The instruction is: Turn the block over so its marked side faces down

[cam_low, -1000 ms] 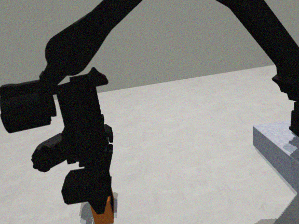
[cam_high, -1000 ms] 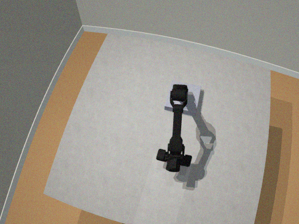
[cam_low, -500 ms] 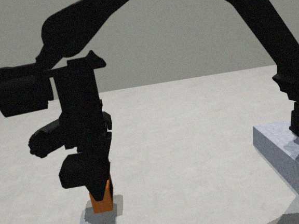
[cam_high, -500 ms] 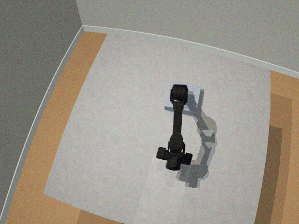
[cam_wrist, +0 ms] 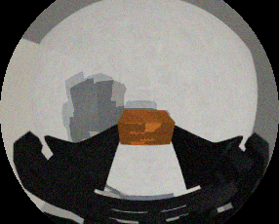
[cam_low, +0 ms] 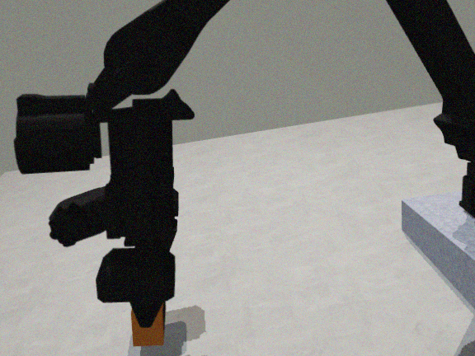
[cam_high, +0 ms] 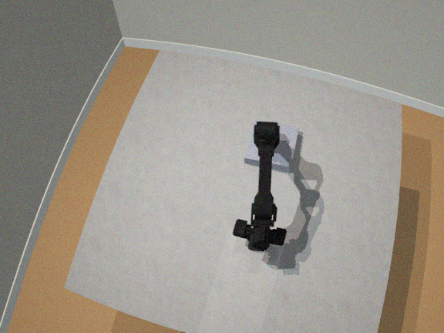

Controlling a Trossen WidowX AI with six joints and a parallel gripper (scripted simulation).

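So, the black parallel-jaw gripper [cam_high: 258, 243] [cam_low: 146, 321] [cam_wrist: 145, 127] is closed around the orange-brown rectangular block [cam_low: 148, 338] [cam_wrist: 146, 131], which is pinched between the two fingertips. In the exterior view the gripper is pointed pretty much straight down, with the block's lower part sticking out below the tips. Whether the block's underside is touching the broad pale-grey table [cam_high: 173, 189] [cam_low: 289, 222] [cam_wrist: 146, 49] can't be told. The marked side can't be clearly picked out either. In the top view the block is hidden under the gripper.

As for room, the gripper is placed well inside the table's left and right edges, with wide stretches of tabletop on both sides. The lower edge is well apart from it too, though partly cut off by the frame.

The main thing in the way is the jointed black arm [cam_high: 265, 173] [cam_low: 157, 33] itself, arched up and back to the flat bluish-grey base slab [cam_high: 250, 161] [cam_low: 429, 231]. Room is blocked on that side by the slab, which is sat well apart from the block. Past it, the table's far edge is met by the pale skirting board [cam_high: 270, 59] and the plain grey wall [cam_high: 270, 15]. Orange-brown flooring [cam_high: 96, 131] can be seen along both sides. Shadows are cast just beside the block and along the arm's right in the top view.
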